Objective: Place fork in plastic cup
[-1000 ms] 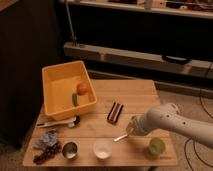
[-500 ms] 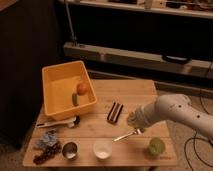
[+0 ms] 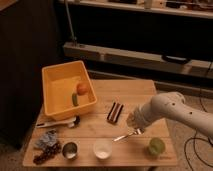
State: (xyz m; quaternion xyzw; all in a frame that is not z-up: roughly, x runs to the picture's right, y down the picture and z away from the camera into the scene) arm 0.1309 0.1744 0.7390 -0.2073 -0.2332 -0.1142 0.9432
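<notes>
Along the near edge of the table [image 3: 95,129] stand a metal cup [image 3: 69,149], a white bowl [image 3: 102,148] and, furthest right, the green cup [image 3: 156,146]. A crumpled bag [image 3: 47,140] lies at the near left corner.

Just behind the bowl and left of the cup lies the fork [image 3: 126,135], slanting, with its right end higher and clear below the tool [image 3: 135,124]. It is not in the cup. The tool sits directly above that end. It neither grips the fork nor touches it.

The white arm [image 3: 175,110] comes in from the right. A second ago the arm lay low over the fork and partly hid it. It has since lifted, and the whole cup still shows. The fork has not shifted over that second. Since half a second ago little has changed.

Further back, a white-handled utensil [image 3: 57,123] lies at the left and a dark bar [image 3: 115,112] near the middle. Beyond them is a yellow bin [image 3: 62,66] holding an orange [image 3: 82,88] and a green thing [image 3: 75,99]. None of these has moved.
</notes>
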